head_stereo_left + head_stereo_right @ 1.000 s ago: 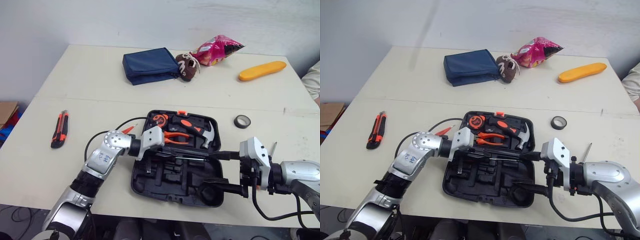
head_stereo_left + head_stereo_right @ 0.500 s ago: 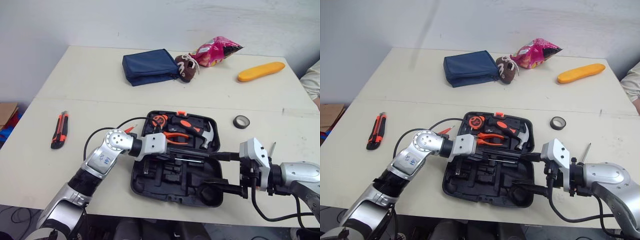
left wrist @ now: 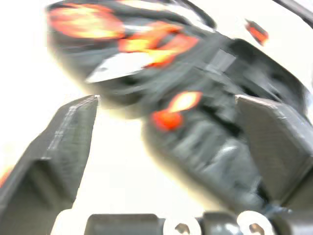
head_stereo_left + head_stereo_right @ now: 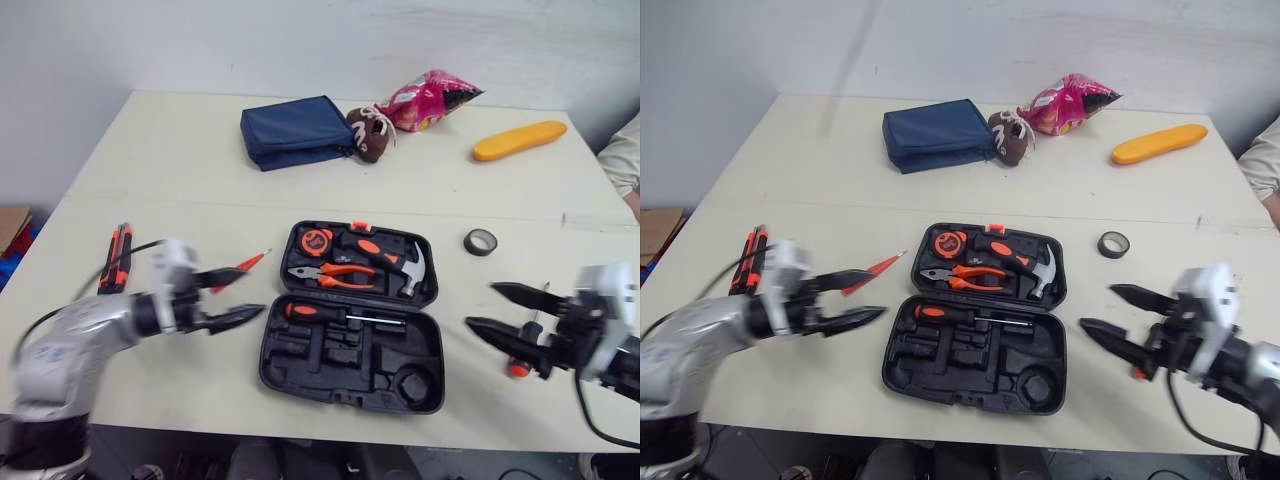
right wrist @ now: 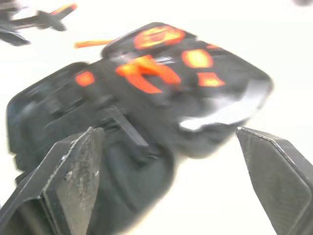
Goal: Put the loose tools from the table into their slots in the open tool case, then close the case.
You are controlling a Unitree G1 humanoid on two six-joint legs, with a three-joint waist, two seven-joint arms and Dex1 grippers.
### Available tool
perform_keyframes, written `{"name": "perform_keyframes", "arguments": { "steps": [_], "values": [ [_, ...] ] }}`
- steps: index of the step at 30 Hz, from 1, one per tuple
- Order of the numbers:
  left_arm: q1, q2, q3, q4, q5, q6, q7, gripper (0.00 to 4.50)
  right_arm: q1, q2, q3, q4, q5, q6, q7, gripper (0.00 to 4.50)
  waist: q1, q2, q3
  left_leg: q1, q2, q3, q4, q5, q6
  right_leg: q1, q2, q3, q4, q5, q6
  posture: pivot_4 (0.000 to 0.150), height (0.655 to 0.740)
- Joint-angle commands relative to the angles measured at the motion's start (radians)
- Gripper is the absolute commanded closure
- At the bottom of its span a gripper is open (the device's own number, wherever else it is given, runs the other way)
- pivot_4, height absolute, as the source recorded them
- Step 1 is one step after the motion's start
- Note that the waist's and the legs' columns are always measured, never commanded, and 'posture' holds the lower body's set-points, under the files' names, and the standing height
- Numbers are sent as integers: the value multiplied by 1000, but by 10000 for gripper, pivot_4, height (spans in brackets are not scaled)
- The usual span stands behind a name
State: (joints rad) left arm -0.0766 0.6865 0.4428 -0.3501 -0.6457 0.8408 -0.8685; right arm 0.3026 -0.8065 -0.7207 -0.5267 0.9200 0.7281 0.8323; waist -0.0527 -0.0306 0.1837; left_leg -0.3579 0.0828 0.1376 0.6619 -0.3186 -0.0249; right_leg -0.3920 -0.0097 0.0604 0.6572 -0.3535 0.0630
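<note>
Plainly, left gripper (image 4: 252, 291) and right gripper (image 4: 480, 305) gape wide, empty, beside the tool case (image 4: 300, 362).

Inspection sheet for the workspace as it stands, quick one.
Surface: cream table, no spills seen.
Job's things: tool case open, centre; hammer, pliers, tape measure, screwdriver seated. Loose: utility knife at left; red-orange tool near left gripper; small screwdriver by right gripper; tape roll.
Clutter: blue pouch, brown toy, pink snack bag, orange object, far side.
Grippers: left gripper open, empty; right gripper open, empty.
Cables: black cable at right arm.
Surroundings: white wall; person's sleeve; cardboard box.
</note>
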Motion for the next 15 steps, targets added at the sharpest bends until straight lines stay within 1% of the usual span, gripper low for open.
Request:
{"name": "perform_keyframes", "arguments": {
  "steps": [1, 3, 5, 9, 11, 15],
  "values": [
    [97, 7, 289, 46, -43, 39, 111, 767, 106, 3, -165, 80, -34, -23, 39, 0, -1, 0, 0, 0, 0, 0, 0, 0, 0, 0, 0, 0, 0, 0, 0, 1500, 7400],
    [163, 31, 405, 149, -17, 8, 127, 767, 170, 4, -238, 142, -61, -37, 64, 0, -1, -1, 0, 1, 0, 0, -4, -1, 0, 0, 0, 0, -3, 0, -1, 1500, 7400],
    [196, 55, 440, 210, 5, -29, 132, 767, 195, 3, -274, 187, -70, -48, 74, 0, -3, -2, 0, 3, -1, 1, -8, -1, 0, 0, 0, 0, -5, -1, -1, 1500, 7400],
    [223, 86, 476, 302, 33, -89, 147, 767, 218, 1, -299, 264, -121, -87, 92, 0, -3, -5, -2, 4, -2, 3, -11, -3, 3, 0, -2, 1, -6, -1, -2, 1500, 7400],
    [241, 97, 472, 339, 57, -132, 143, 767, 221, 10, -293, 282, -137, -102, 95, 0, -4, -7, -3, 5, -2, 3, -13, -3, 2, 0, -2, 0, -6, -1, -4, 1500, 7400],
    [250, 118, 444, 317, 51, -151, 126, 767, 184, 14, -268, 287, -134, -114, 88, 0, -4, -6, -3, 5, -1, 3, -16, -4, 0, -1, -1, 0, -6, -3, -7, 1500, 7400]
  ]
}}
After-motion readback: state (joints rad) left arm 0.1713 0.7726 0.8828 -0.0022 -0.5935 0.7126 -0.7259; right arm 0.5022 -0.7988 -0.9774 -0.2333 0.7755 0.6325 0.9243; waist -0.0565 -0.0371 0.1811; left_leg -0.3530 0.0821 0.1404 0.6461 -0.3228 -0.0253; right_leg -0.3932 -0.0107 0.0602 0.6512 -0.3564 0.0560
